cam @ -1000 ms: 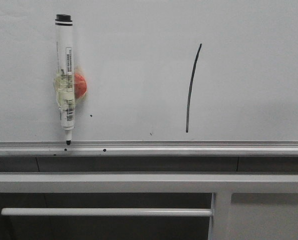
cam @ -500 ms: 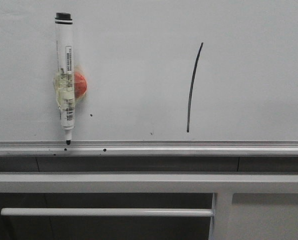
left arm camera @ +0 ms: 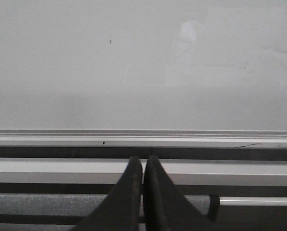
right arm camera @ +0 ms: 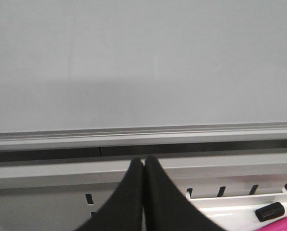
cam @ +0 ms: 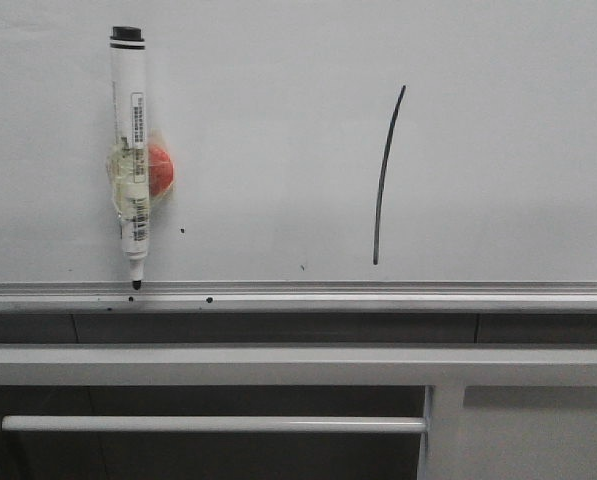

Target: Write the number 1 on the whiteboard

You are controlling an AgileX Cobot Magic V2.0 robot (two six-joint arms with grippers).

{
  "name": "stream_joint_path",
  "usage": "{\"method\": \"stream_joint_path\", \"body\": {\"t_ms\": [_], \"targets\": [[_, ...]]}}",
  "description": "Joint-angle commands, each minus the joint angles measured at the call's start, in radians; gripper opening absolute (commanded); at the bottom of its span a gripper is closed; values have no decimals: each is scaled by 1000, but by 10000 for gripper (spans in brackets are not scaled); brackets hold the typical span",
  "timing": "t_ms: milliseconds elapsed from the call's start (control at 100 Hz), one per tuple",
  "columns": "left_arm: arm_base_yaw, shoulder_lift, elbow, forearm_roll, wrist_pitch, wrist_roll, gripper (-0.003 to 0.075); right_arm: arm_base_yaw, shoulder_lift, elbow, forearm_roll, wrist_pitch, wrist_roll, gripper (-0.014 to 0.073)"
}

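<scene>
The whiteboard [cam: 268,120] fills the front view, with its silver rail [cam: 378,292] along the lower edge. On it is the number 1 [cam: 384,180], a thin, slightly curved black stroke right of centre. A white marker pen [cam: 130,160] hangs tip down on the board at the left, taped to a red magnet [cam: 161,170]. Neither gripper shows in the front view. My left gripper [left arm camera: 143,161] is shut and empty, in front of the whiteboard [left arm camera: 143,67] and below its rail. The right gripper [right arm camera: 143,161] is shut too, below the whiteboard [right arm camera: 143,57].
Grey metal frame bars [cam: 278,365] run below the board, with a thin horizontal rod [cam: 208,424]. Small black specks [cam: 183,231] dot the board. In the right wrist view a white tray [right arm camera: 230,204] holds a black cap [right arm camera: 270,211] and a pink marker [right arm camera: 278,225].
</scene>
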Motion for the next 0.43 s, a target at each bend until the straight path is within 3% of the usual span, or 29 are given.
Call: {"method": "stream_joint_path", "body": {"t_ms": [0,420], "targets": [[3,-23,7,-30,-71,0,-20,-4,-14,27,-4,-7,-11,-64],[3,-23,7,-70,-71,0,-20,-4,-14,27,-4,-7,-11,-64]]}}
